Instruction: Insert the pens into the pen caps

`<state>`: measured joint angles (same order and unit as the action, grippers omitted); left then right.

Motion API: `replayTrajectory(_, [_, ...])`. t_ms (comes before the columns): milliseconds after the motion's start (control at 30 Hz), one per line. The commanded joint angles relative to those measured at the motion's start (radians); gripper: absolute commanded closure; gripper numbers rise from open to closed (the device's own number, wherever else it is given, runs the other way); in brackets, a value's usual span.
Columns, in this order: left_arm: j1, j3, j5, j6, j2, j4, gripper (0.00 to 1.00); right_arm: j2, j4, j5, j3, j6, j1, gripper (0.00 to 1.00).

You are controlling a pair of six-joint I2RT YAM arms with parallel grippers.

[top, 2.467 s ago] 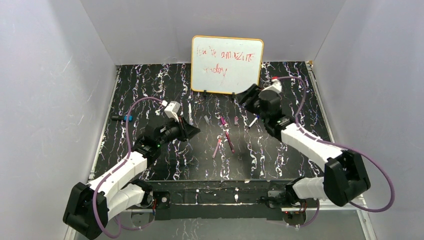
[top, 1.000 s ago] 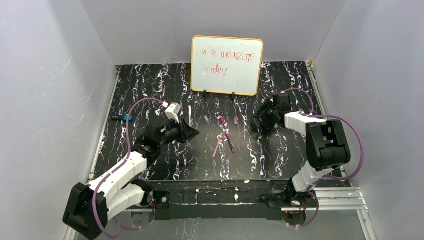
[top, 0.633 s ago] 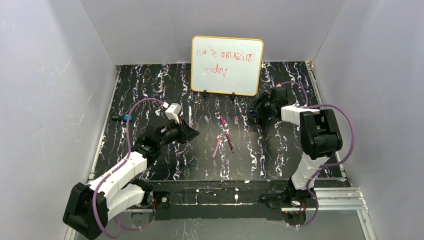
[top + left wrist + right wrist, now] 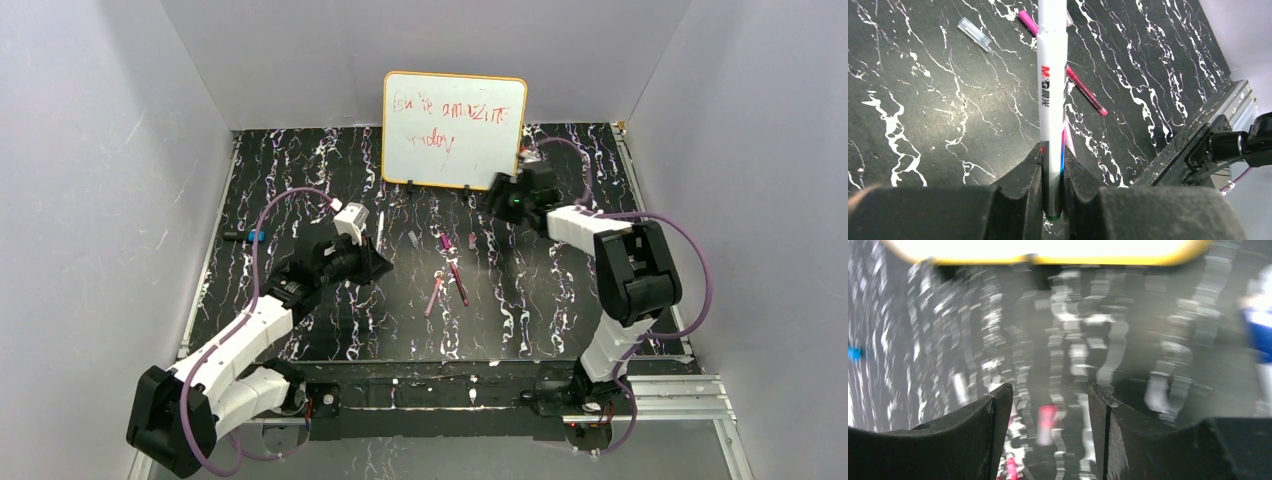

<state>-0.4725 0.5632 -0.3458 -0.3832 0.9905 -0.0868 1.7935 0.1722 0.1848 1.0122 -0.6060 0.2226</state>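
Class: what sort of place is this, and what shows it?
Likely a robot test cell: left arm and right arm bolted at a table's edge, plain walls boxing it in, whiteboard behind.

Upright whiteboard [image 4: 455,130] at back, pink pens [image 4: 457,284] lying before it, right hand [image 4: 498,198] near its corner

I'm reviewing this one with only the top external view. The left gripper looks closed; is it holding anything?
Observer: Yes. The left wrist view shows the left gripper shut on a white pen, clamped near one end.
Operator: Any marking on it?
Observer: Red lettering on the barrel, reading M&G.
Operator: And the right gripper?
Observer: The right wrist view is blurred, but it shows the right gripper open, with nothing between its jaws.
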Motion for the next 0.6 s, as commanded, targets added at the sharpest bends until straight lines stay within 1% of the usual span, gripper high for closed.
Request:
replayTrajectory(0, [0.003,0.071,0.017,0.116,-0.033,0.146,1.00,-0.053,-0.066,0.010,0.148,0.275,0.209,0.35])
replayTrajectory(100, [0.003,0.072,0.030,0.136,-0.078,0.197,1.00,0.000,-0.153,-0.052,0.246,0.328,0.280,0.36])
replayTrajectory(133, [0.003,0.066,0.032,0.139,-0.096,0.204,1.00,0.021,-0.168,-0.074,0.276,0.345,0.300,0.38])
replayTrajectory(167, [0.003,0.061,0.035,0.139,-0.117,0.207,1.00,0.047,-0.199,-0.094,0.308,0.360,0.320,0.43])
replayTrajectory(200, [0.003,0.054,0.038,0.137,-0.137,0.210,1.00,0.073,-0.231,-0.102,0.341,0.378,0.338,0.51])
replayTrajectory(233, [0.004,0.052,0.040,0.135,-0.153,0.215,1.00,0.104,-0.278,-0.114,0.392,0.395,0.355,0.57])
replayTrajectory(267, [0.003,0.054,0.041,0.135,-0.167,0.223,1.00,0.135,-0.310,-0.134,0.429,0.403,0.372,0.61])
replayTrajectory(300, [0.004,0.057,0.042,0.136,-0.178,0.232,1.00,0.164,-0.338,-0.154,0.461,0.415,0.387,0.63])
replayTrajectory(400, [0.005,0.063,0.041,0.149,-0.204,0.263,1.00,0.237,-0.387,-0.226,0.530,0.439,0.433,0.63])
replayTrajectory(567, [0.005,0.071,0.040,0.157,-0.246,0.304,1.00,0.311,-0.424,-0.248,0.593,0.450,0.472,0.62])
